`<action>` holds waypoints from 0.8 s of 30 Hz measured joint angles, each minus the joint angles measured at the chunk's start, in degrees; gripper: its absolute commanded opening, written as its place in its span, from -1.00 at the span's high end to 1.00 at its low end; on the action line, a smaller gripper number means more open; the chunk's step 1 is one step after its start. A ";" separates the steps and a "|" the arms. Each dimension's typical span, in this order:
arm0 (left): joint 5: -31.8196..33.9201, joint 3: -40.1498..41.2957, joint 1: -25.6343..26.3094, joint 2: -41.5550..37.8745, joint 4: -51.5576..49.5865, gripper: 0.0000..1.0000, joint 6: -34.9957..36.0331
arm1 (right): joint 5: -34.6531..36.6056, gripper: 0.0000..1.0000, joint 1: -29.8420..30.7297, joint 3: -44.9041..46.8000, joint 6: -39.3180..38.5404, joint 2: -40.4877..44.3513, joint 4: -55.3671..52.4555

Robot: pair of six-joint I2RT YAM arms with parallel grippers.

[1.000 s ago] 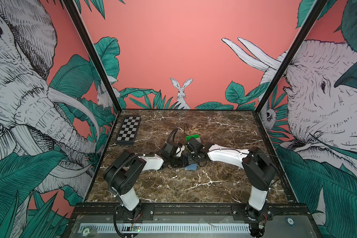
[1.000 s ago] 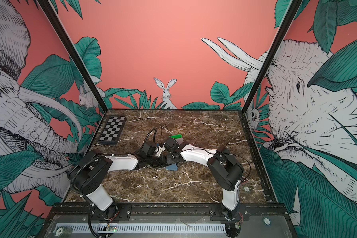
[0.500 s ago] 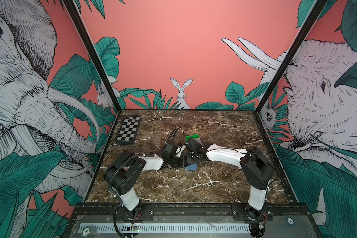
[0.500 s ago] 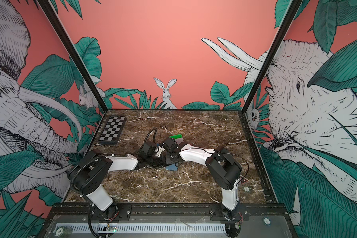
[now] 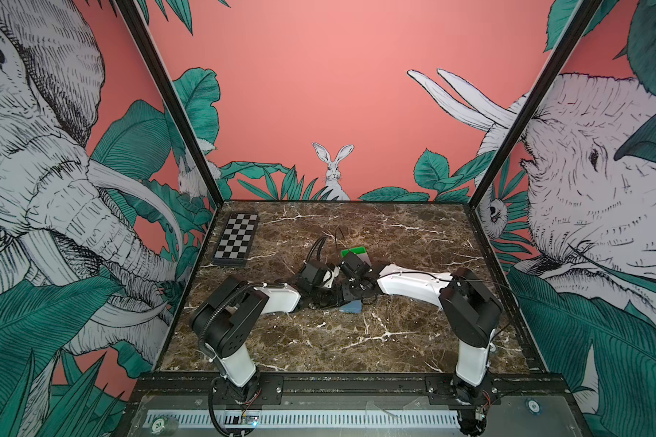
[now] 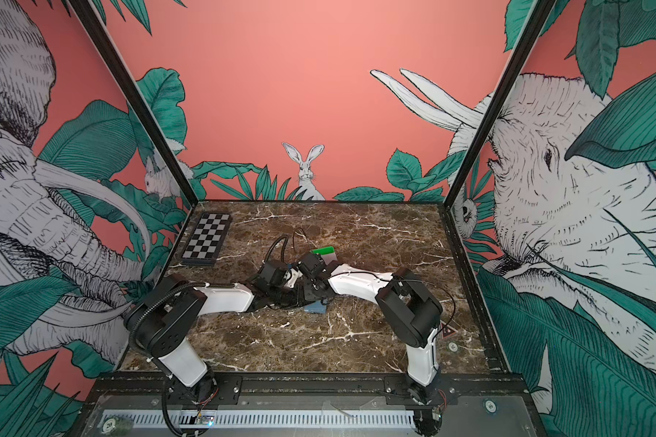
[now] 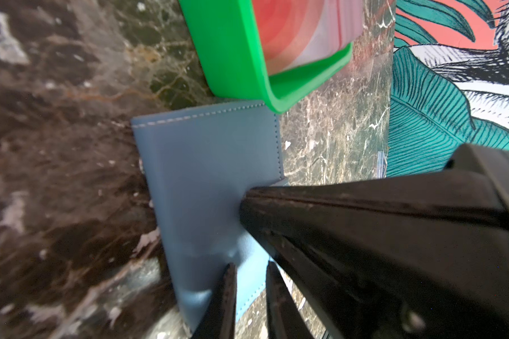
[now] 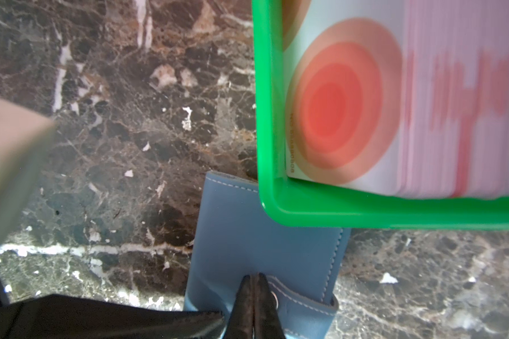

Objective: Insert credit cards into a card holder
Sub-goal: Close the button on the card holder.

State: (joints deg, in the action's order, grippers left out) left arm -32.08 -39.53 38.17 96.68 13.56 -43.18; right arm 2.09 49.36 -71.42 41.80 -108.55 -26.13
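**A:** Where's the card holder (image 7: pixel 212 182)?

**B:** It lies flat and closed near the middle of the table (image 5: pixel 319 340). The green tray (image 7: pixel 232 58) sits just beyond it, toward the far edge. The tray's corner meets the holder's far end, but I can't tell whether it rests on it. The credit cards (image 8: pixel 350 111) are stacked in the tray.

**A:** And the grippers?

**B:** The right gripper (image 8: pixel 253 283) has its tips pressed together with nothing between them. They bear down on the cover just beside the snap tab (image 8: pixel 300 302). The left gripper (image 7: pixel 250 264) has a narrow gap with the holder's near edge in it, so I read that as a pinch.

**A:** How will the holder handle?

**B:** I'd say it's light, soft and floppy. The cover dimples near the tips, so it should bend rather than lift as one piece. It may also slide on the polished marble, so one arm should pin it down. The tab's free end looks like the best place to take hold. It stands a little proud of the cover, enough to get a fingertip under.

**A:** And the cards?

**B:** They're probably stiff, thin and slick. Take one by a short edge.
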 measured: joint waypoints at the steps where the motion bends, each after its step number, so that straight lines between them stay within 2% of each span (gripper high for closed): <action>1: 0.02 0.00 0.00 -0.02 0.00 0.57 0.02 | -0.24 1.00 -0.13 0.00 0.04 -0.04 0.04; 24: 0.11 0.00 0.00 -0.07 0.00 0.57 0.11 | -5.70 1.00 -2.51 -0.57 -0.02 -0.50 0.31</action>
State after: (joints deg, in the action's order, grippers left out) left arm -31.97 -39.53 38.17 96.62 13.56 -43.07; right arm -3.62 46.85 -71.99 41.78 -109.06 -25.82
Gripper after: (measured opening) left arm 0.214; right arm 0.047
